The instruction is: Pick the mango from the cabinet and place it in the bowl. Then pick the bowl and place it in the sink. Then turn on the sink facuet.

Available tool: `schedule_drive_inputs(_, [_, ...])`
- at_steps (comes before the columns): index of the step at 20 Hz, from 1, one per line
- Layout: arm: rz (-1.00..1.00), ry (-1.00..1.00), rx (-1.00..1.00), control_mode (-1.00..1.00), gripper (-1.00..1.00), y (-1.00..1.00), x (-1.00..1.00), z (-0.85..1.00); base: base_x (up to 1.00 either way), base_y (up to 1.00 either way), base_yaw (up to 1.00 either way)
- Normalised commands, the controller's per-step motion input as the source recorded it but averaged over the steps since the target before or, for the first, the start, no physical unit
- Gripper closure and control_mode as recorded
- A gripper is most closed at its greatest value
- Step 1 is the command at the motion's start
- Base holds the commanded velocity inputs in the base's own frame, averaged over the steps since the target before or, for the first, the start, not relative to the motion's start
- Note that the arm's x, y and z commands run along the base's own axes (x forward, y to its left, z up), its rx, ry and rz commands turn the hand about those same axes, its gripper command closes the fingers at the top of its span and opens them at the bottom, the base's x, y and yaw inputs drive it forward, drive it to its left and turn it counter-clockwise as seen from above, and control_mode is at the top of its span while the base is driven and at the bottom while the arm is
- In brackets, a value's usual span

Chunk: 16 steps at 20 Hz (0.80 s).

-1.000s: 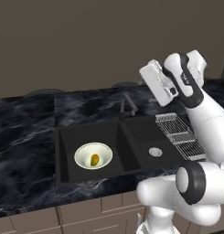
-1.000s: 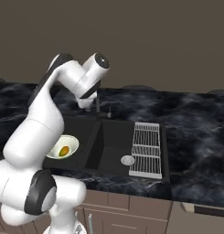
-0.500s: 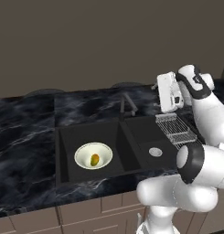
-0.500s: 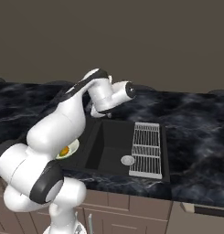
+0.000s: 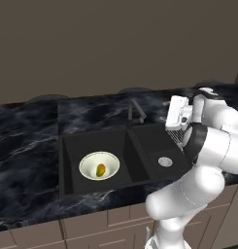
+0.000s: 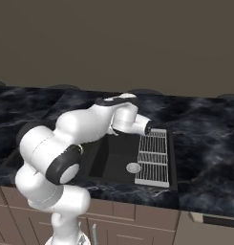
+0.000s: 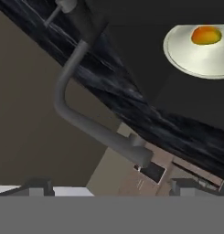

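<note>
The bowl sits on the floor of the left basin of the sink, and the mango lies inside it, a little off its centre toward the near side. In the hand view the same bowl appears at the upper right with the mango in it, against the black wall of the sink. The sink facuet stands at the back rim of the sink, about where the divider between the two basins meets it, on the dark marbled tabletop. The hand view, rolled well over, shows the sink facuet close up as a bent grey pipe crossing the frame, with the tabletop as a dark veined band behind it. The gripper hangs above the right side of the sink, just right of the faucet and apart from it; its fingers stand wide apart and hold nothing, though from the base views the tips themselves are hard to make out. From the right base view the gripper is beside the ribbed drain rack, which lies over the right end of the sink, near a round drain.
</note>
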Motion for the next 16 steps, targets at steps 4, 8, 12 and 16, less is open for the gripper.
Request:
schedule_drive_inputs(4, [0.00,0.01,0.14,-1.00,-1.00,-0.01,-0.03,-0.06,0.00,0.00,0.00])
schedule_drive_inputs(8, [0.00,0.00,0.24,-1.00,-1.00,0.00,0.16,-0.23,0.00,0.00,0.00])
schedule_drive_inputs(12, [-0.02,0.10,0.20,-1.00,-1.00,0.04,0.17,-0.52,0.00,0.00,0.00])
schedule_drive_inputs(16, [-0.09,0.21,0.16,-1.00,-1.00,0.05,0.24,-0.34,0.00,0.00,0.00])
